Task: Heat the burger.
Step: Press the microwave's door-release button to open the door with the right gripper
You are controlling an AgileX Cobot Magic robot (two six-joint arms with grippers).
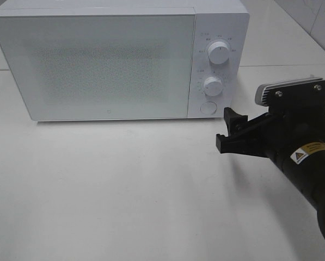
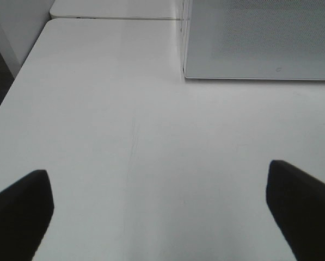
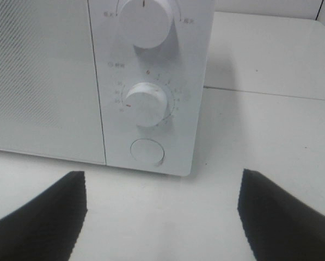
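The right gripper (image 1: 226,130) hangs wide open near the microwave's (image 1: 227,24) lower knob (image 3: 145,104); the left gripper (image 2: 162,217), spread wider still, holds nothing; the burger shows nowhere, perhaps behind the shut door (image 1: 97,65); likely soft, tall and tippy, best gripped gently low on its sides.

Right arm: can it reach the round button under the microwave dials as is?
Probably yes. The right gripper sits just off the round button, jaws open and facing it, with only bare table between them.
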